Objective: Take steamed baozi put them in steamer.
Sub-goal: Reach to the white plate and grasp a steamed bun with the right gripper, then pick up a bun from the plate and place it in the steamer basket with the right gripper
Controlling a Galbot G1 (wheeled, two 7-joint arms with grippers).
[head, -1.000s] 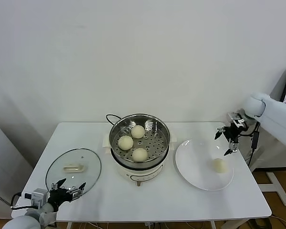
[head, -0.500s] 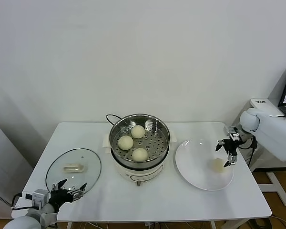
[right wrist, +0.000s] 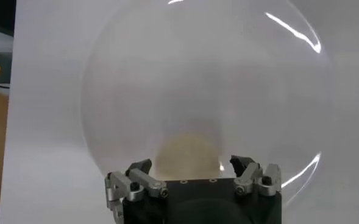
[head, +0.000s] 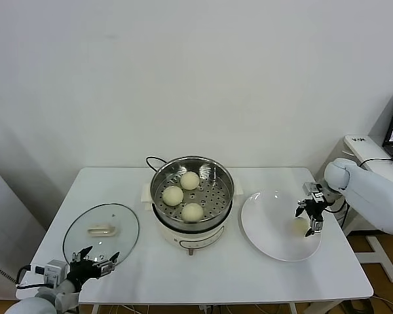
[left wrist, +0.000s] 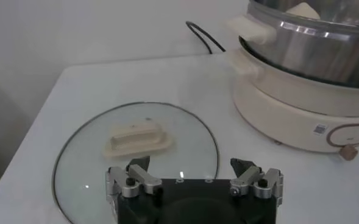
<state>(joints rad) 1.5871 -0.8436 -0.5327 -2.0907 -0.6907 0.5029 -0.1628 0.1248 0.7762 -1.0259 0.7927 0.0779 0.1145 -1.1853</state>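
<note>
Three cream-white baozi (head: 183, 194) lie in the shiny steel steamer (head: 158, 176) on its white cooker base at the table's middle. A fourth baozi (head: 300, 225) lies on the white plate (head: 265, 226) to the right; in the right wrist view this bun (right wrist: 188, 156) sits between the spread fingers. My right gripper (head: 308, 218) is open, low over the plate, straddling that bun without closing on it. My left gripper (head: 95, 258) is open and empty at the table's front left, by the lid.
The oval glass lid (head: 75, 240) with a cream handle (head: 100, 230) lies flat at the front left, also in the left wrist view (left wrist: 75, 152). A black cord (head: 150, 160) runs behind the cooker. The table's right edge is close beyond the plate.
My right gripper has come down and toward the table's front, from above the plate's far rim to low around the bun. The left arm has stayed put.
</note>
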